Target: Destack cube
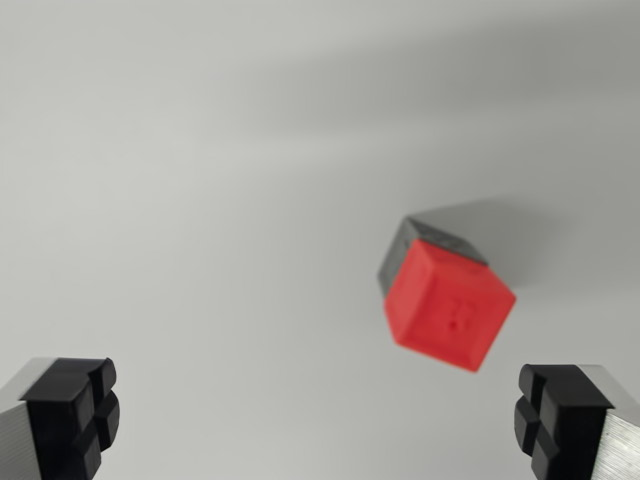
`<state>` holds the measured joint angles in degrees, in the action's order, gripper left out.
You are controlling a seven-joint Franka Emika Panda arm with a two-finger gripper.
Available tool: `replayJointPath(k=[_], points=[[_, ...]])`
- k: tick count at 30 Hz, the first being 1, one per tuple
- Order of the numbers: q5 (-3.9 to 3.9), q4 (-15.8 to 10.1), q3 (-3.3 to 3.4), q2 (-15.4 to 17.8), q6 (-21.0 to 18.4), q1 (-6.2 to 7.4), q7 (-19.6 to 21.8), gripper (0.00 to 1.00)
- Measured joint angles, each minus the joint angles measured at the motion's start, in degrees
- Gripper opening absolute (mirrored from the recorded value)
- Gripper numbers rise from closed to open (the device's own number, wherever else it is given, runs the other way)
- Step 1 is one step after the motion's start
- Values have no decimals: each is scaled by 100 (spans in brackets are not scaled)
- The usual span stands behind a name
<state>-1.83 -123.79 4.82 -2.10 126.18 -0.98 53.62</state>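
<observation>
A red cube (pixel 448 308) sits on top of a grey cube (pixel 405 252), of which only a strip of the side and a top edge show behind it. The stack stands on a plain light-grey surface, right of the wrist view's centre. My gripper (pixel 315 420) is open, its two black fingertip pads (pixel 75 415) at the bottom corners of the view. Nothing is between them. The stack lies beyond the fingers, closer to the right finger (pixel 555 420), and apart from both.
The light-grey surface (pixel 200 200) fills the whole view. A soft shadow band crosses the top right, and the stack casts a shadow to its upper right.
</observation>
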Motion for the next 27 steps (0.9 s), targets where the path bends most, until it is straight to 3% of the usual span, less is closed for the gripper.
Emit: replayJointPath(k=[20, 27], points=[[71, -959, 252, 112, 813, -199, 603, 100], [124, -1333, 373, 113, 1177, -296, 834, 100]])
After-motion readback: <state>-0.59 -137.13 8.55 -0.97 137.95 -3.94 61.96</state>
